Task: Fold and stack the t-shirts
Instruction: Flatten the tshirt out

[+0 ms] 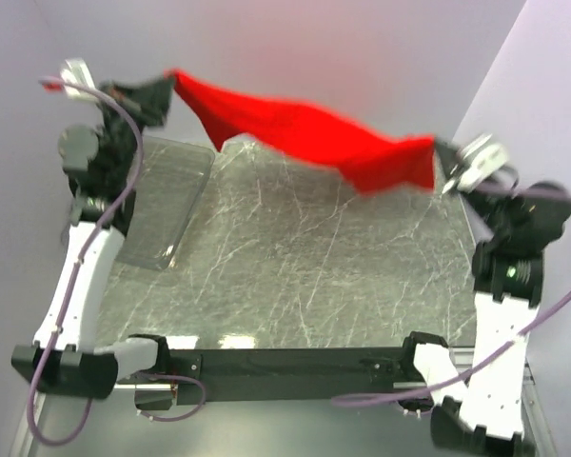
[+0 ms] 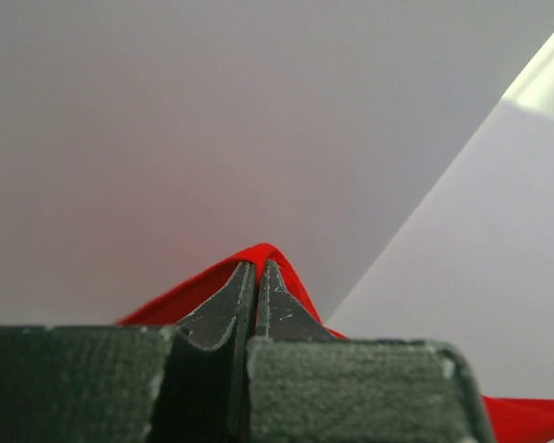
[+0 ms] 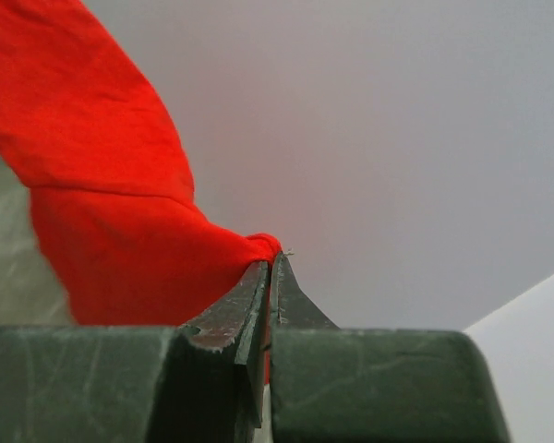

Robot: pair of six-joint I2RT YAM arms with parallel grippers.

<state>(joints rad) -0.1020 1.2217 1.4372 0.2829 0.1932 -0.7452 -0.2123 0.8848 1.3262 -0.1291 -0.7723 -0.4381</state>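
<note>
T-shirt (image 1: 305, 133), aloft, clamped by both end effectors (image 2: 258, 269) (image 3: 270, 265)

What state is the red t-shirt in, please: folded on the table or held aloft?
Held aloft: the red t-shirt sags, stretched between the left pincer and right pincer.

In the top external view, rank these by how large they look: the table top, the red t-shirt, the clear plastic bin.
1. Table top: clearly the largest.
2 and 3. Red t-shirt, then clear plastic bin. The shirt spans wider, and looks larger, though it is bunched and lifted off the table.
</note>
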